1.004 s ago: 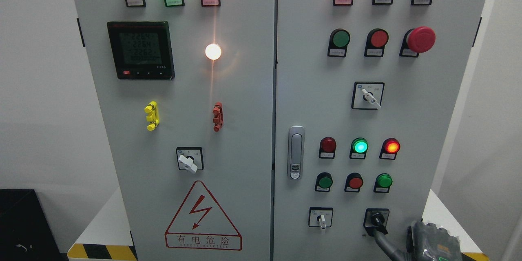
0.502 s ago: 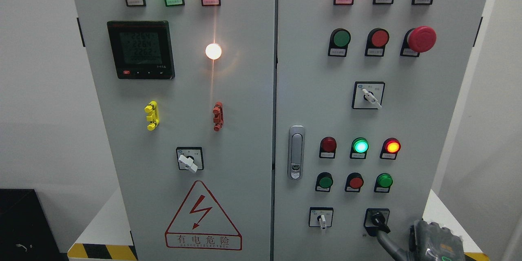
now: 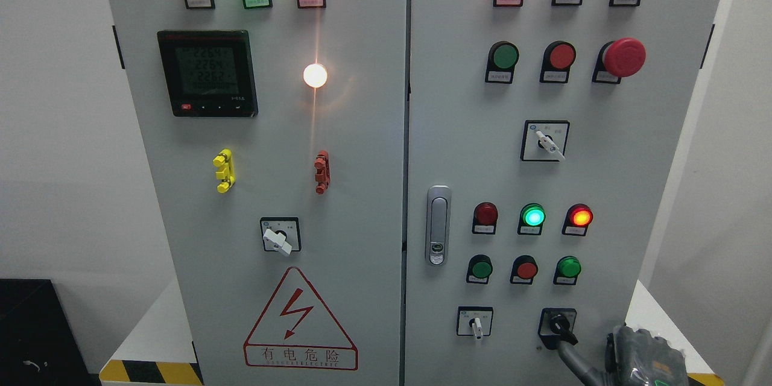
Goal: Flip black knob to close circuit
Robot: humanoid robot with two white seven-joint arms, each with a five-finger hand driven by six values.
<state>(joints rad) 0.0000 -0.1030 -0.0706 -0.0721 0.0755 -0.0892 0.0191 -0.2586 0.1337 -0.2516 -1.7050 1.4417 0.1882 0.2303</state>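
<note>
Item: black knob [image 3: 558, 324], small rigid rotary selector, likely stiff; pinch its raised lever. Right hand [image 3: 639, 359] beside it, one finger touching; grasp indiscernible

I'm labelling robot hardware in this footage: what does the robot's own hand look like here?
Only the right hand shows, at the lower right corner. Its back is a dark grey, boxy, glossy shell with a small green mark near the bottom edge. One dark grey, smooth, tube-like finger extends from it up toward the black knob. No cables or left arm are visible.
</note>
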